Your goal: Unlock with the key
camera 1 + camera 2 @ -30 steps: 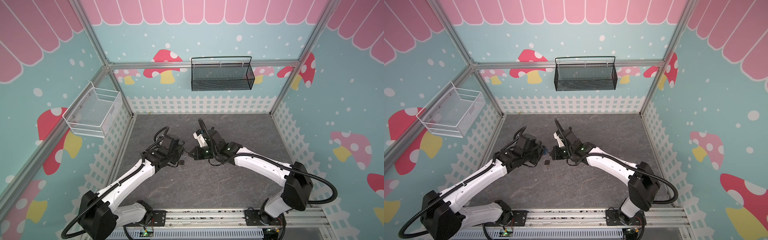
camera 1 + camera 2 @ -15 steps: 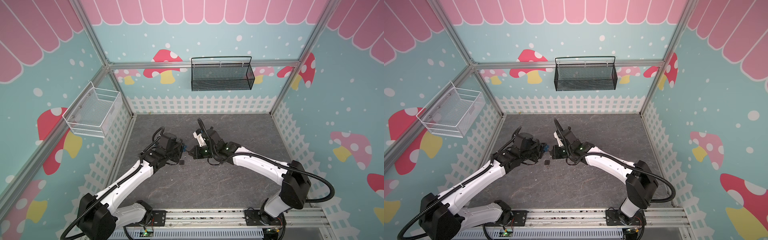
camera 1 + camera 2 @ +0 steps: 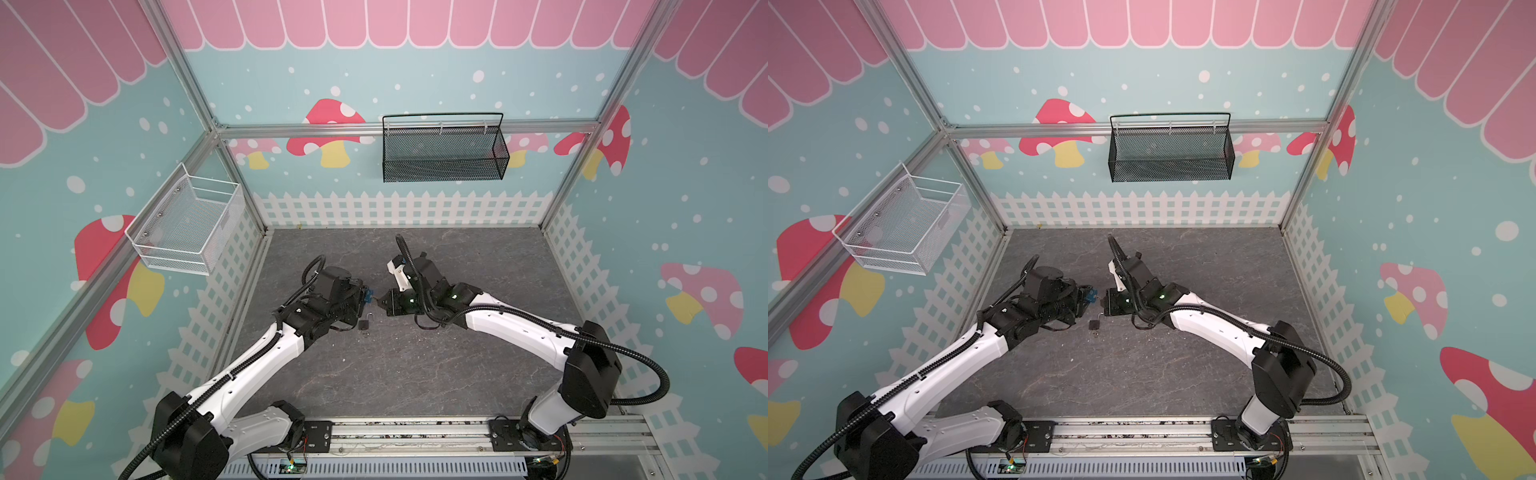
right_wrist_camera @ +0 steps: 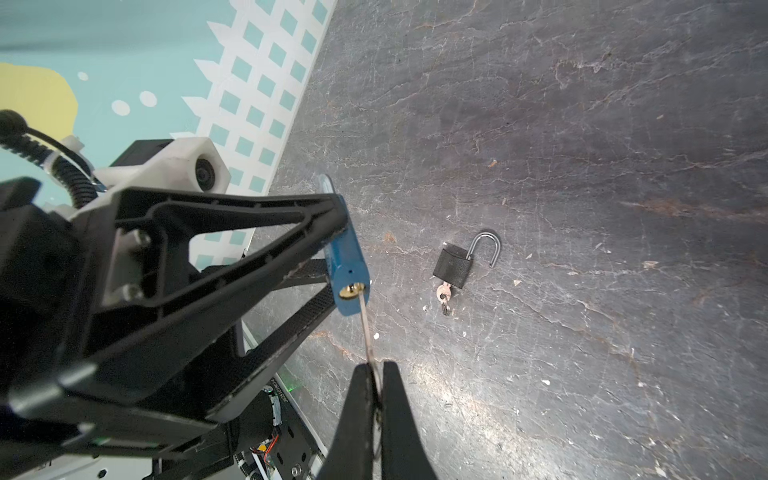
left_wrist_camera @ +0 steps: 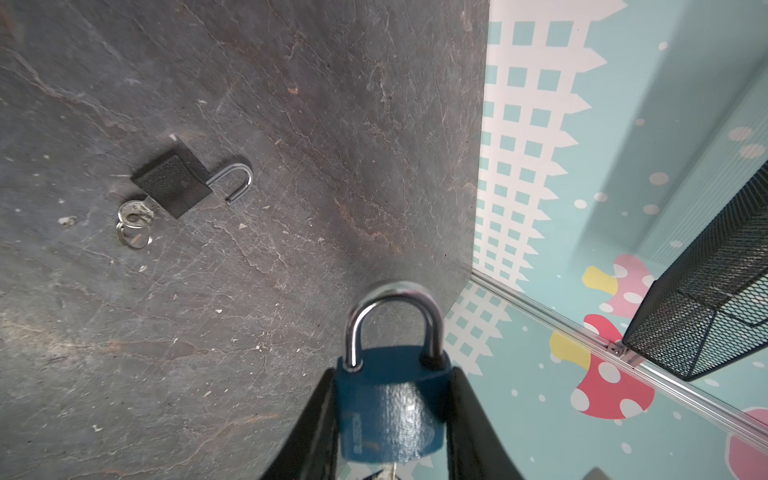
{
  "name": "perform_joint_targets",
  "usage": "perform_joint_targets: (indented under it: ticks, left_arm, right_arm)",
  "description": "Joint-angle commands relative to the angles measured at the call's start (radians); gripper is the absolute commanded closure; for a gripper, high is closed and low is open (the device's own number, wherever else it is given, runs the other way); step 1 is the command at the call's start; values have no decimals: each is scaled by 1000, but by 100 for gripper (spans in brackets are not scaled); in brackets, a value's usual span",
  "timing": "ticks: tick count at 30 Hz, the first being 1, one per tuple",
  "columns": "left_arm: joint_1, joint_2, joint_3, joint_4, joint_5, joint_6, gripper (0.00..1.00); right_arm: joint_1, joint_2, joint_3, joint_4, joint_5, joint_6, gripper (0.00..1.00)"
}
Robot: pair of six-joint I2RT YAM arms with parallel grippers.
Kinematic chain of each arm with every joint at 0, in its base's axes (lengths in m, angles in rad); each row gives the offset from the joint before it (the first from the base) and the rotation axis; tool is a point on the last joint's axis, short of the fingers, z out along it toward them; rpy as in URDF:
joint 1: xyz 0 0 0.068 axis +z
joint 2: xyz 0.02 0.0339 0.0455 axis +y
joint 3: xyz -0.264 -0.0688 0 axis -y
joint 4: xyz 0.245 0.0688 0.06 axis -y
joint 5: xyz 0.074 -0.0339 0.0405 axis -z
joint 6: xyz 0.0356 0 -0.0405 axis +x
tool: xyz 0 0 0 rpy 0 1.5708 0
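Note:
My left gripper [image 5: 392, 374] is shut on a blue padlock [image 5: 390, 411], its fingers pressing the body's two sides. The steel shackle [image 5: 392, 316] sits closed. Held above the floor, the blue padlock [image 4: 348, 266] turns its brass keyhole [image 4: 351, 290] toward my right gripper [image 4: 376, 368], which is shut on a thin silver key [image 4: 365, 328]. The key's tip meets the keyhole; I cannot tell how deep it sits. In both top views the left gripper [image 3: 365, 297] and right gripper [image 3: 380, 302] meet near the floor's middle, left of centre.
A black padlock [image 5: 172, 185] with its shackle swung open and a key on a ring in it lies on the grey floor [image 3: 415, 365], just in front of the grippers. A black mesh basket [image 3: 442, 149] hangs on the back wall, a white basket [image 3: 187, 224] on the left wall.
The left arm has shifted slightly up and to the left. The right gripper has barely moved.

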Motion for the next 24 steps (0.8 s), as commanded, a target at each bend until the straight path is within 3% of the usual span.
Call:
perform_joint_targets:
  ticks: [1,12,21,24]
  left_arm:
    - [1,-20,3,41,10,-23,100]
    - [0,-24,6,73,53,-51,100]
    - [-54,-3,38,85,76,-71,100]
    - [-88,-3,46,84,48,-71,100]
  right_arm:
    - [2,9,22,33,-8,1,100]
    - [6,27,13,35,44,13,100]
    - [42,38,64,33,227,-50,100]
    - [44,23,47,82,236,-68,100]
